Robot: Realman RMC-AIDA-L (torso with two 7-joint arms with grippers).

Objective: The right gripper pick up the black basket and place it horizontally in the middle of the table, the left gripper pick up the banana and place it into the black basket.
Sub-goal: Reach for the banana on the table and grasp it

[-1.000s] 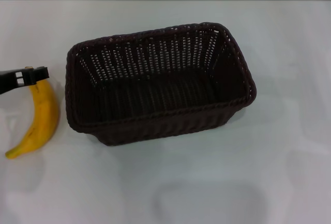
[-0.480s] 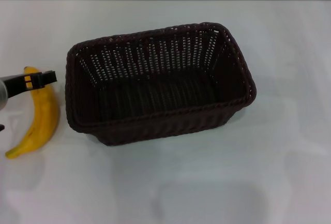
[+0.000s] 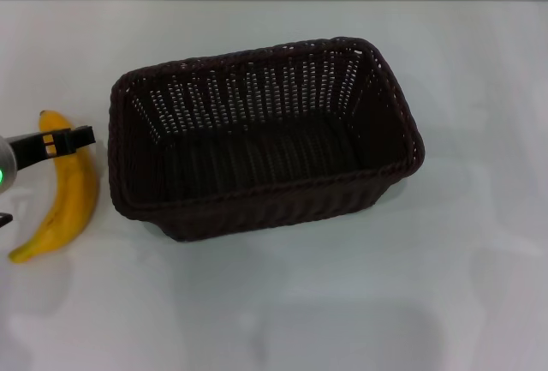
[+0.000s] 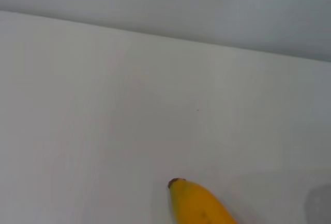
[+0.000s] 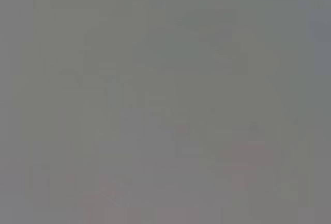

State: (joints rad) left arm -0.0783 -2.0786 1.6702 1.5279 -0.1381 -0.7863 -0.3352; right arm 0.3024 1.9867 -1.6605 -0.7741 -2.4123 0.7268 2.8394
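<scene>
- I see the black basket (image 3: pixel 261 135) sitting the long way near the middle of the table (image 3: pixel 342 302), so I think that part is done.
- The banana (image 3: pixel 60 187) lies flat on the table, just beside the left end of the basket, not in it.
- My left gripper (image 3: pixel 60 141) is over the top part of the banana. I see only one black finger with small holes that the banana shows through, so I cannot tell how wide it is open, or if it has hold of anything.
- The right gripper is not in any view. Its wrist view shows only grey.
- What could go wrong: the finger is near the banana's end, not its middle. A grab there may let the banana tip and slip out.
- The banana is curved and smooth, so it could roll away when squeezed.
- The basket wall is high and close. A low carry could bump the rim and push the basket.
- I can read no words or labels anywhere.
</scene>
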